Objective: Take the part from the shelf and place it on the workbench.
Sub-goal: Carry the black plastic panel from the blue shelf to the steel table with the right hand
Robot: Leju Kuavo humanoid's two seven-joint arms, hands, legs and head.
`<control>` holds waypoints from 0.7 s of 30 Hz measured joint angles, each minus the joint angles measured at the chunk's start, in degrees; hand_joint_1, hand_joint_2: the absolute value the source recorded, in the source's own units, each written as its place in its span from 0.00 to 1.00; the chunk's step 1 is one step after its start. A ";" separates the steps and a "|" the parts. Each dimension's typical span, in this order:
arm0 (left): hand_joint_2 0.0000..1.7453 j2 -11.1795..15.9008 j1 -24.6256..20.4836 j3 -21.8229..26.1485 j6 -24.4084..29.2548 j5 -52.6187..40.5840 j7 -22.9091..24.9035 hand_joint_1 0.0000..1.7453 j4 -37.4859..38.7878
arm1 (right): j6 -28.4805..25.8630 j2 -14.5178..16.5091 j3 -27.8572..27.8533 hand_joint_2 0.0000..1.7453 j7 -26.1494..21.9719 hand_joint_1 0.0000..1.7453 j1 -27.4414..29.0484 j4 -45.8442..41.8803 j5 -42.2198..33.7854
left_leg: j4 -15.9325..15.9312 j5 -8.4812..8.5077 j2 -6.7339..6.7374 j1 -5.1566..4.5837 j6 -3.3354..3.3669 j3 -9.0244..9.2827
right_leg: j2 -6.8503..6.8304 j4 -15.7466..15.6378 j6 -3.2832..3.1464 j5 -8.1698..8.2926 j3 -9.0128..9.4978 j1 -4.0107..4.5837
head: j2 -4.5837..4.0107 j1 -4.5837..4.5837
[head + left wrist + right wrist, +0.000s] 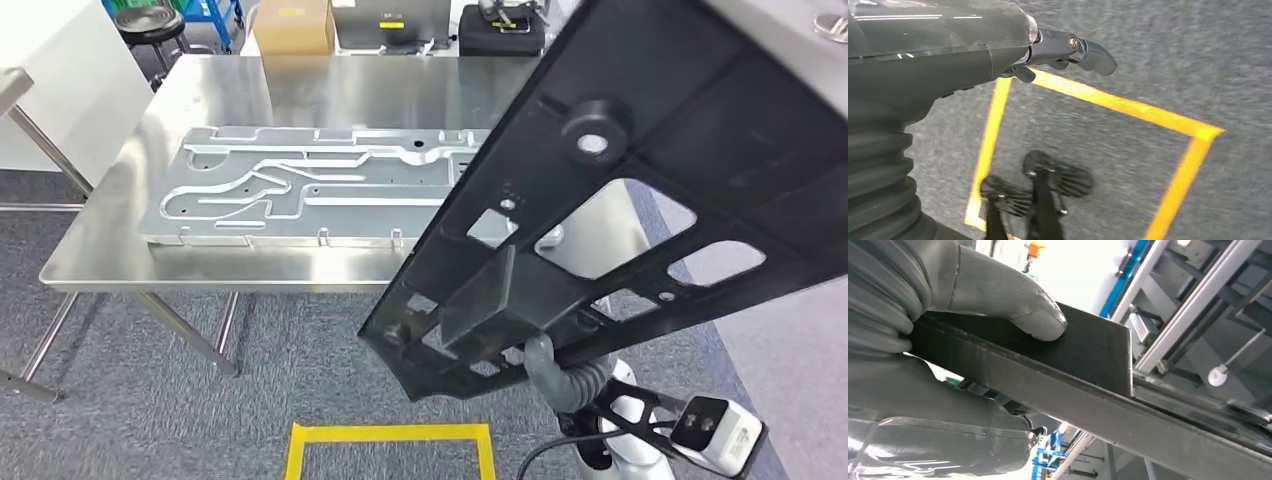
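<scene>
**Part in hand, workbench ahead**

Ahead of the robot stands the steel workbench (300,262), already bearing a machined aluminium plate (300,190). The black part (640,200) is off the shelf, carried tilted in the air short of the bench; setting it down remains. The right hand (948,330) clamps its edge, while the left hand (1068,50) hangs holding nothing, fingers open

Machined aluminium plate (310,185) lying flat at centre, cardboard box (293,25) at 12 o'clock, yellow floor tape square (390,445) at 6 o'clock, black stool (150,22) at 11 o'clock.
</scene>
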 joint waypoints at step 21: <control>1.00 -0.24 -0.57 1.26 1.06 1.58 -0.09 0.00 0.04 | -5.50 -0.56 -3.81 1.00 -0.09 1.00 -4.11 -0.03 3.54 | 13.80 -13.26 -0.15 0.25 -2.26 2.24 | -0.67 -4.14 -1.96 8.37 -8.57 -0.31 | 0.00 0.10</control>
